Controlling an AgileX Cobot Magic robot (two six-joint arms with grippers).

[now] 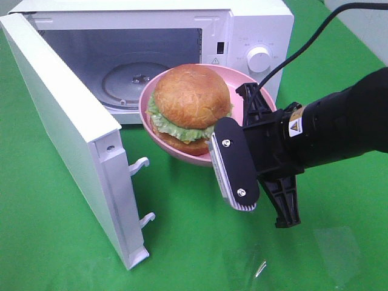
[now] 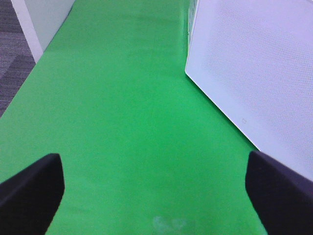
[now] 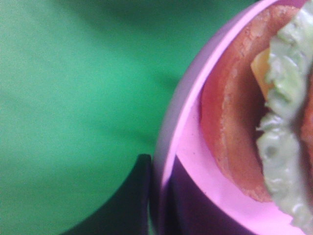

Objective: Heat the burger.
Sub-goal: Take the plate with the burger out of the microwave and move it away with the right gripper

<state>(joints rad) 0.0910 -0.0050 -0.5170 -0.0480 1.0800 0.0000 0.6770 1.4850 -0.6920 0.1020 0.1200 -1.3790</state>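
Pink and tilted, the plate (image 1: 159, 140) is hanging in the air just in front of the open microwave (image 1: 242, 36), carrying the burger (image 1: 190, 108). The right pincer (image 1: 227, 167) is clenching the plate's rim on the side away from the oven; the right wrist view is showing one dark finger (image 3: 122, 205) pressing on the outside of the rim, with the other seemingly inside the bowl of the plate, though that part is shadowed and blurred. The burger is sitting in the plate with its bun on top, lettuce and a bit of orange cheese showing round the middle (its lower bun is touching the plate's inner wall). Plate and burger are hovering over the green bench (image 1: 182, 242), outside the oven cavity, level with its opening.

Inside the microwave the glass turntable (image 1: 130, 79) is lying bare. The door (image 1: 66, 133) is standing swung wide toward the camera, its two latch hooks pointing into the gap.

Over on the other side, the left pincer (image 2: 154, 193) is standing released, its two dark fingertips (image 2: 32, 188) spread wide apart above bare green cloth, with a white perforated panel of the oven near it.
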